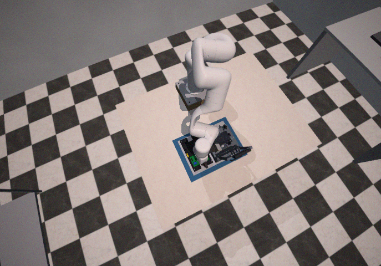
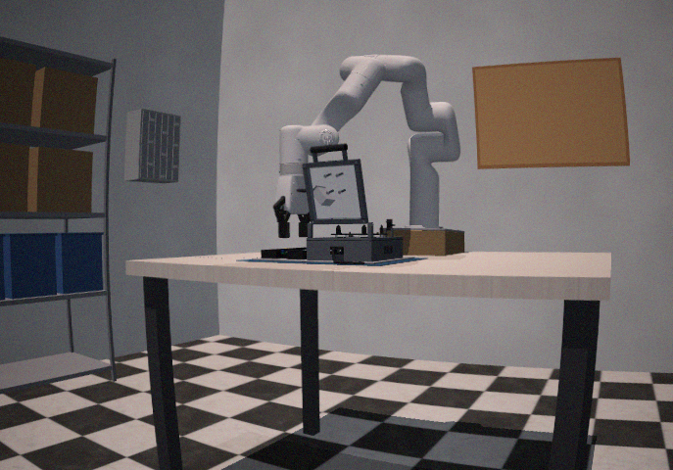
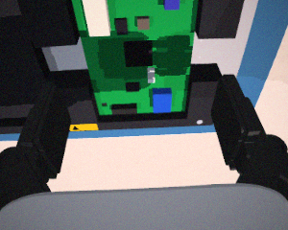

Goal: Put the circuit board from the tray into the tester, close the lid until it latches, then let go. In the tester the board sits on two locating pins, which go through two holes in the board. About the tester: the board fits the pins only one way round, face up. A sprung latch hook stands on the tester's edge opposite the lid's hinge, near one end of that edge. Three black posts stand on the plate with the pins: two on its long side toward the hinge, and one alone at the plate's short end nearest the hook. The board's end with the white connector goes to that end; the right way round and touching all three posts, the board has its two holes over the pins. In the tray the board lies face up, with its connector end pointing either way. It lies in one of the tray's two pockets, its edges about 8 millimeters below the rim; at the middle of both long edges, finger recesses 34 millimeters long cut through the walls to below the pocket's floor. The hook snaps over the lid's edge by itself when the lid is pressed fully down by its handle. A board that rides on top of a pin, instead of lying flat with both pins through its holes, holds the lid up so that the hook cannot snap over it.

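Observation:
The green circuit board [image 3: 106, 62] [image 1: 193, 160] lies face up in a pocket of the black tray [image 3: 202, 98] [image 2: 269, 253]. In the wrist view a white part [image 3: 96, 18] is at its upper left and a blue block [image 3: 161, 101] near its lower end; its top end is cut off. Pale gaps in the tray walls flank the board. My gripper [image 2: 293, 229] [image 3: 139, 97] is open and empty, above the tray, with a finger out to each side of the board. The tester [image 2: 356, 249] stands beside the tray. Its lid [image 2: 308, 194] [image 1: 233, 152] stands raised, handle [image 2: 328, 148] at the top.
The tray and tester stand on a blue-edged mat [image 1: 178, 151] [image 3: 264, 53] on the pale table [image 1: 153, 125]. The raised lid stands close beside my gripper in the exterior view. The arm's base block [image 2: 431, 242] is behind the tester. Pins and the hook are too small to tell.

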Motion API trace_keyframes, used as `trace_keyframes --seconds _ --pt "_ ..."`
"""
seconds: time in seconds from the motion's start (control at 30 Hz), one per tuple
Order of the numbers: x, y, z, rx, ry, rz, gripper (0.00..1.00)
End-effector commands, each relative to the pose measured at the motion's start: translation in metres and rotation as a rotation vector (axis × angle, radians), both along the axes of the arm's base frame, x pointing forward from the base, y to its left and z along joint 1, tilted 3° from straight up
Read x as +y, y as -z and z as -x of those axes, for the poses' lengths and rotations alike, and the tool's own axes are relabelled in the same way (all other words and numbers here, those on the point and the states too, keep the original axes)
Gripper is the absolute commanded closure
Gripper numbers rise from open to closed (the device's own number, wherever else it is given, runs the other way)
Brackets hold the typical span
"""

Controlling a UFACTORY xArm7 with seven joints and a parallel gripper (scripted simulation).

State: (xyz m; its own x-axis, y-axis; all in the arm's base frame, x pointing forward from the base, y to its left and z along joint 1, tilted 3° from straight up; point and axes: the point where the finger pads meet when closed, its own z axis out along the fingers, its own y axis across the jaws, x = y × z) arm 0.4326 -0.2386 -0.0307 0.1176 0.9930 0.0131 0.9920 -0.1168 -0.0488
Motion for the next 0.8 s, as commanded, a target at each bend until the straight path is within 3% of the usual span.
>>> trace_keyframes --seconds 0.0,0.77 --pt "-0.001 -0.0024 -0.0016 -0.004 0.0 0.002 0.0" --pt "-0.001 -0.0075 -0.0018 -0.004 0.0 0.002 0.0"
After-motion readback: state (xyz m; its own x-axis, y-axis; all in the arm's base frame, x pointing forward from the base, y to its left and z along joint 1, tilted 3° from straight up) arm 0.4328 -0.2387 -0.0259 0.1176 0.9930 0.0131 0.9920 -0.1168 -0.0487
